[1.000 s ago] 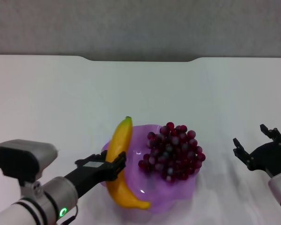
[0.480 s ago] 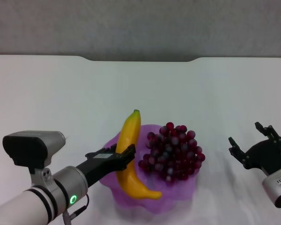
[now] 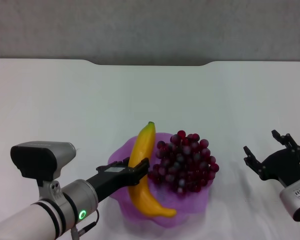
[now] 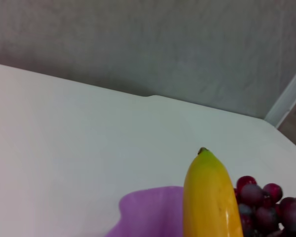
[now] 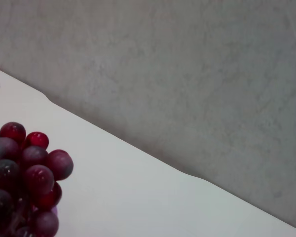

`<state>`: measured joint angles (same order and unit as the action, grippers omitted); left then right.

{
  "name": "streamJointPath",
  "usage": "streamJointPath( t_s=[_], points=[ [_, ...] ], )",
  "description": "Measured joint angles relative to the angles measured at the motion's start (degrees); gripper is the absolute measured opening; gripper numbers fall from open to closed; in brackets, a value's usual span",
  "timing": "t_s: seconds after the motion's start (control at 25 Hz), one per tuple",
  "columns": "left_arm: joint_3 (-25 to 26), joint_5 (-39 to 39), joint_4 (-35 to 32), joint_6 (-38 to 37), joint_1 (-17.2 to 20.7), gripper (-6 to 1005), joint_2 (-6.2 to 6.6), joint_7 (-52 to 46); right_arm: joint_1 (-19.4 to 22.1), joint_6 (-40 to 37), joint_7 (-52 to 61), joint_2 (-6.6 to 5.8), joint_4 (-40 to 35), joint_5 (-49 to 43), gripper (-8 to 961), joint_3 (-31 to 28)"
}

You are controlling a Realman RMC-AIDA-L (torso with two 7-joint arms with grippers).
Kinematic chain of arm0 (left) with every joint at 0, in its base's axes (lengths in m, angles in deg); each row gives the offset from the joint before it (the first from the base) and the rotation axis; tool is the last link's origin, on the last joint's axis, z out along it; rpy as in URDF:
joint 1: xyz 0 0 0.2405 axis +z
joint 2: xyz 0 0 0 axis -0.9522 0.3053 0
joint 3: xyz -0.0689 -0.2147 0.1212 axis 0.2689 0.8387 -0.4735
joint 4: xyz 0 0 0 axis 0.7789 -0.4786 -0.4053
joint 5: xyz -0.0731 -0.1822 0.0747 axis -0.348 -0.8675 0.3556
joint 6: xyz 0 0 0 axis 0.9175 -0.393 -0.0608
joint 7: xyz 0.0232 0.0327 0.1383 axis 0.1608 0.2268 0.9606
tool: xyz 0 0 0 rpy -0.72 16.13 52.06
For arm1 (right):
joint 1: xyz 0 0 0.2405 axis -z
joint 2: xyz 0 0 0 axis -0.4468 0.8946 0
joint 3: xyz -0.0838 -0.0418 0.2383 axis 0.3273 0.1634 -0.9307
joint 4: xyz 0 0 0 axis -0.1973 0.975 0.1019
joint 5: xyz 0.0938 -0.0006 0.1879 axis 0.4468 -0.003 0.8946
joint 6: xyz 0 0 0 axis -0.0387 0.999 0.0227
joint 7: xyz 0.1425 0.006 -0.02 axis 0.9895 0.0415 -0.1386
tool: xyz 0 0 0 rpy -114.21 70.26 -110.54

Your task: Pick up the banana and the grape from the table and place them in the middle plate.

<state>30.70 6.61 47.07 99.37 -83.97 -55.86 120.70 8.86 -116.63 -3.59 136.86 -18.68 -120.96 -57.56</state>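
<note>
Head view, lower left: left gripper point(image 3: 136, 171) reaches in from the bottom-left corner, forearm angled up toward frame centre, fingers clamped across the banana point(image 3: 145, 172) at mid-length.

Banana lies over the left part of the middle plate point(image 3: 190, 200), green tip pointing to the upper part of the frame, lower end curving toward the plate's near rim. Cannot tell if it already bears on the plate.

Centre right: grape point(image 3: 184, 161) bunch sits in the plate's right half, just beside the banana.

Step in hand, as judged: placing the banana, the last item. Next move calls for settling it and releasing the grip without nudging the grapes.

Lower right: right gripper point(image 3: 271, 154) idles above the table point(image 3: 65, 100), fingers spread, holding nothing, well apart from the plate.
</note>
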Motion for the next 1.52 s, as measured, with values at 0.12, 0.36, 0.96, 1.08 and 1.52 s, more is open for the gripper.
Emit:
streamJointPath(
  t_s=[0.12,0.36,0.96,1.08,1.52],
  points=[
    [0.3,0.0,-0.1,1.1,0.3,559,-0.02,0.2,0.0,0.0,0.0,0.00,0.0,0.0,820,0.0],
    [0.6,-0.1,0.2,2.1,0.3,687,-0.04,0.8,0.0,0.0,0.1,0.00,-0.4,0.2,820,0.0],
    [21.2,-0.4,-1.9,9.6,2.7,896,0.19,26.3,-0.2,-0.4,0.6,0.09,0.0,0.1,820,0.0],
    [23.4,-5.5,-7.9,15.7,2.3,896,0.04,38.4,-0.5,-0.2,0.6,0.15,-0.1,0.2,820,0.0],
    [25.8,-16.8,-17.8,25.0,2.3,891,-0.23,58.7,-0.6,0.0,0.6,0.18,-0.2,0.2,820,0.0]
  ],
)
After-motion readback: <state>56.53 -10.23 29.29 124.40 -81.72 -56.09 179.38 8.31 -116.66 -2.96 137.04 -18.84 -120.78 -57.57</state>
